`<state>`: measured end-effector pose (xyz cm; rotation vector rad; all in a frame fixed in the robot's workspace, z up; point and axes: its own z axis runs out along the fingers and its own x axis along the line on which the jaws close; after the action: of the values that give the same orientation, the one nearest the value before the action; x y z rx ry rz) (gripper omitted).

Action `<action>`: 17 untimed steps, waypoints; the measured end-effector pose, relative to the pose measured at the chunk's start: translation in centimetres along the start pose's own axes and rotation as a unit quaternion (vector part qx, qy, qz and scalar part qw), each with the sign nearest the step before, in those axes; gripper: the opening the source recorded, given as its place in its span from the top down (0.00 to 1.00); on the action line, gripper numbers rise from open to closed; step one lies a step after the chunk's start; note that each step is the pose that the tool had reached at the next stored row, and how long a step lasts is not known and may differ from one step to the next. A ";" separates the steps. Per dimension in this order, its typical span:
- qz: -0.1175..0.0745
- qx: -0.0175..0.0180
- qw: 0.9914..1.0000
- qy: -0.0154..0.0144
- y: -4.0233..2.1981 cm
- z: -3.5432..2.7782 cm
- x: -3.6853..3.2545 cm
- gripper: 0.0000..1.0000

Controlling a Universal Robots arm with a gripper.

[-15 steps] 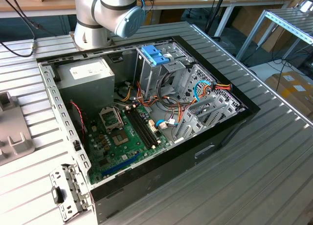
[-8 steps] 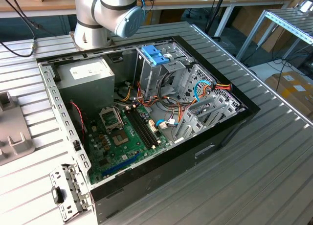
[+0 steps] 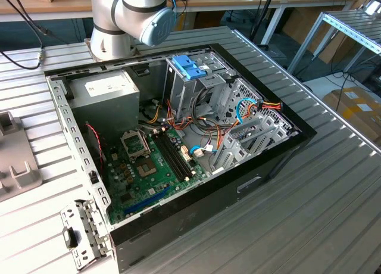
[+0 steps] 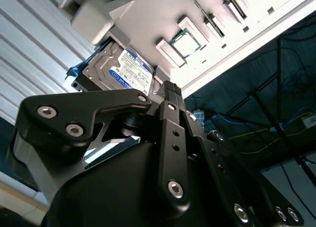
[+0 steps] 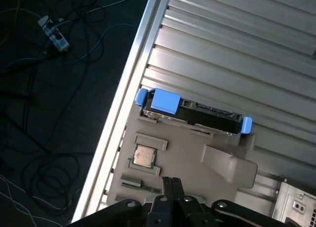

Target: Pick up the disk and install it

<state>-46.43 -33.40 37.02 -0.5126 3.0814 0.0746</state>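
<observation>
White-blue label sitting on disk (image 4: 129,70), lettering too small for reading; sticker on power supply (image 3: 105,94) likewise staying illegible.

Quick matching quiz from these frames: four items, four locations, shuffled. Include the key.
Items:
1. disk
2. processor chip
3. power strip
4. motherboard

Locations:
A. in a square pocket of the grey fixture
B. inside the open computer case
C. in the grey fixture's long slot, with blue rails at its ends
D. on the dark floor among cables

Pairs: 1-C, 2-A, 3-D, 4-B
</observation>
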 end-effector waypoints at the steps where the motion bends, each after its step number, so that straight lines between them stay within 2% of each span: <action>1: -0.004 0.000 1.000 0.000 0.00 0.00 0.00 0.89; 7: -0.030 -0.001 1.000 0.001 0.00 0.00 0.00 0.89; 10: -0.051 -0.001 0.999 0.002 0.00 0.00 0.00 0.89; 16: -0.076 -0.002 0.997 0.003 0.00 0.00 0.00 0.89; 17: -0.083 -0.002 0.997 0.004 0.00 0.00 0.00 0.89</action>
<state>-46.44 -33.40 37.02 -0.7689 3.0318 0.0767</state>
